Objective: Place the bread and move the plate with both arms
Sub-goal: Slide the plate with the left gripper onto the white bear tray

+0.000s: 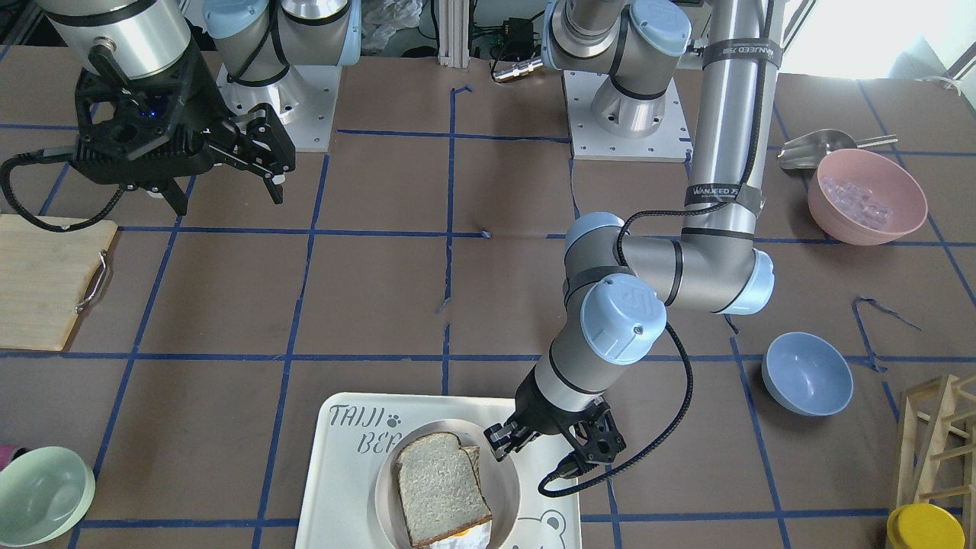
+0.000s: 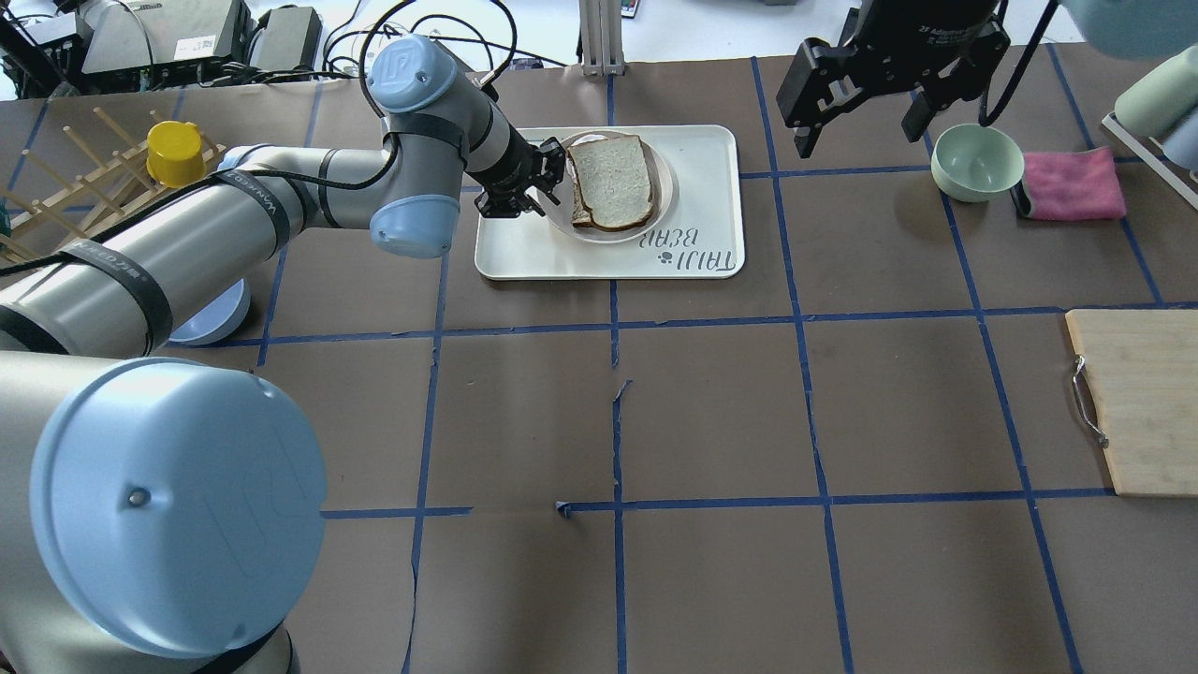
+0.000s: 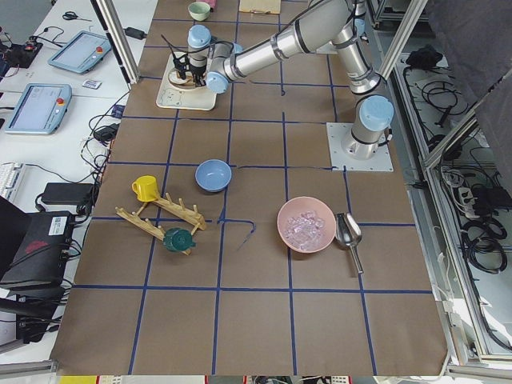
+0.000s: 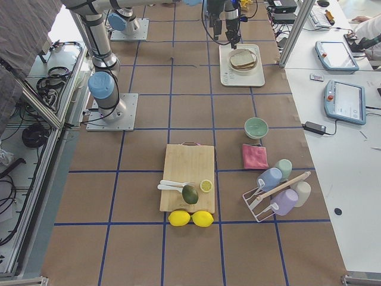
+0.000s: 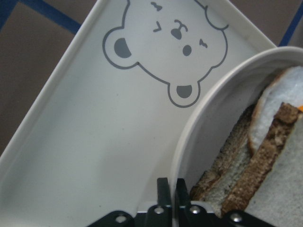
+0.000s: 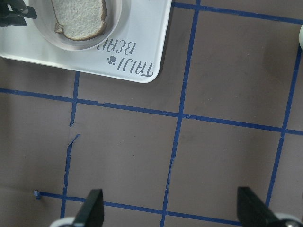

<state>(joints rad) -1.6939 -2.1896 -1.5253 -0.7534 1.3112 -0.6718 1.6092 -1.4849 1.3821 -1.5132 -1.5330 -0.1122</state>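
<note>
left silver-grey arm (image 2: 187, 243) stretched forward | left black two-finger gripper (image 1: 499, 446) pinched on cream round plate (image 5: 208, 104) rim | right gripper (image 6: 173, 210) held high, spread wide

bread (image 1: 438, 488): porous crumb, rough crust | plate (image 1: 505, 488): smooth, matt | tray (image 1: 335, 488): smooth plastic | table (image 1: 381, 290): matt paper | board (image 1: 38, 282): wood

i work in a robotics lab: my worktop (image 2: 711, 412) is papered brown and gridded with blue tape (image 2: 805, 318), my arms (image 1: 724, 114) stand on bolted metal base plates (image 1: 627, 145), teach pendants (image 4: 344, 101) lie on a side bench (image 4: 357, 196), and cables (image 3: 480, 232) coil alongside.
</note>
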